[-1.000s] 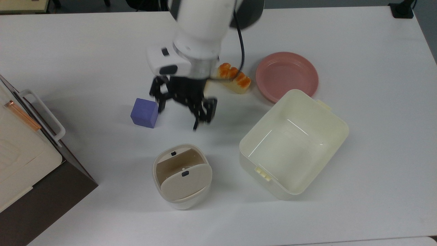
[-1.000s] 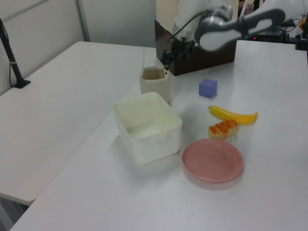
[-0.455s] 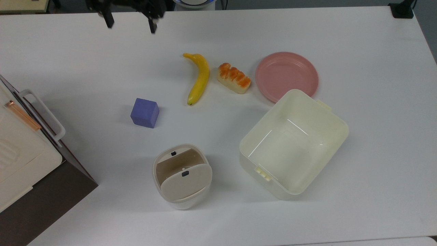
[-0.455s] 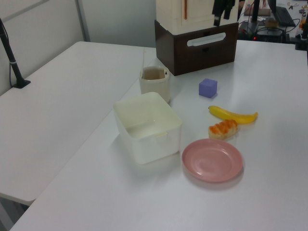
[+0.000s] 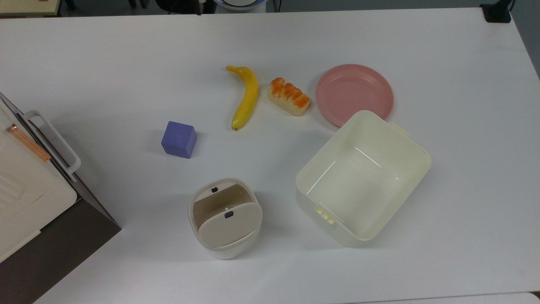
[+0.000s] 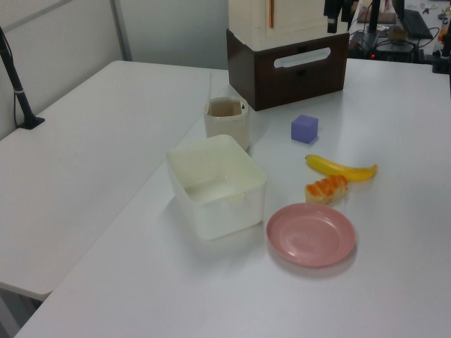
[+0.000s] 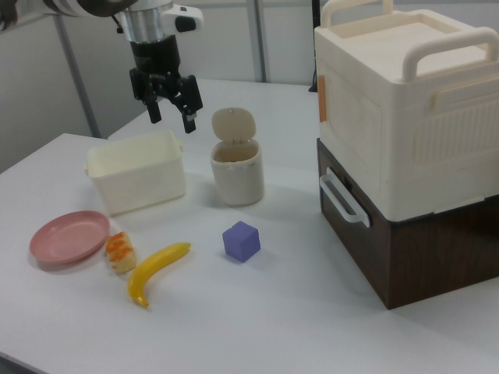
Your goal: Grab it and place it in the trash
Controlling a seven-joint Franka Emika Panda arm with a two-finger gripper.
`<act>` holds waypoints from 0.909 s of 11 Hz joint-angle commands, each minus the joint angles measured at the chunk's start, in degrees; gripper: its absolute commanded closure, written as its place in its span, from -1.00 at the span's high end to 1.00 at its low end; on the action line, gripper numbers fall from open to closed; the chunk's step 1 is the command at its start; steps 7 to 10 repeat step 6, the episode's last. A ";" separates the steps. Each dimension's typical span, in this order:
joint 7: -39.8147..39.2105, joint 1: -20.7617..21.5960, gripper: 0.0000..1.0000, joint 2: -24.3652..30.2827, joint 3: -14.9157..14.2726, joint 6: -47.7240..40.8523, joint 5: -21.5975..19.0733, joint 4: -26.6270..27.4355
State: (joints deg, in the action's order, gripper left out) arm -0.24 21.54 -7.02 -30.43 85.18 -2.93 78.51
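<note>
Since a second ago, when I hung low over the table between the purple cube (image 5: 179, 139) and the trash (image 5: 225, 252), hiding the banana (image 5: 247, 97), I have lifted my gripper (image 7: 169, 119) high and drawn back toward the top view's upper edge. My fingers are spread apart with nothing between them. The small off-white ball is hidden from me. I judge it lies inside the trash, whose flap stands tipped open, so the job looks done.
</note>
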 commanded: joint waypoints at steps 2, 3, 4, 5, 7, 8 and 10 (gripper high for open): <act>2.97 -1.33 1.00 2.36 2.74 6.74 0.99 3.40; 2.88 -1.33 1.00 2.36 2.74 6.76 0.99 3.40; 2.88 -1.24 1.00 2.36 2.74 6.76 0.99 3.58; 2.79 -1.24 1.00 2.36 2.74 6.76 0.99 3.93; 2.62 -1.24 1.00 2.36 2.74 6.76 0.99 3.93; 2.62 -1.24 1.00 2.36 2.74 6.76 0.99 3.93; 2.62 -1.24 1.00 2.36 2.74 6.76 0.99 3.93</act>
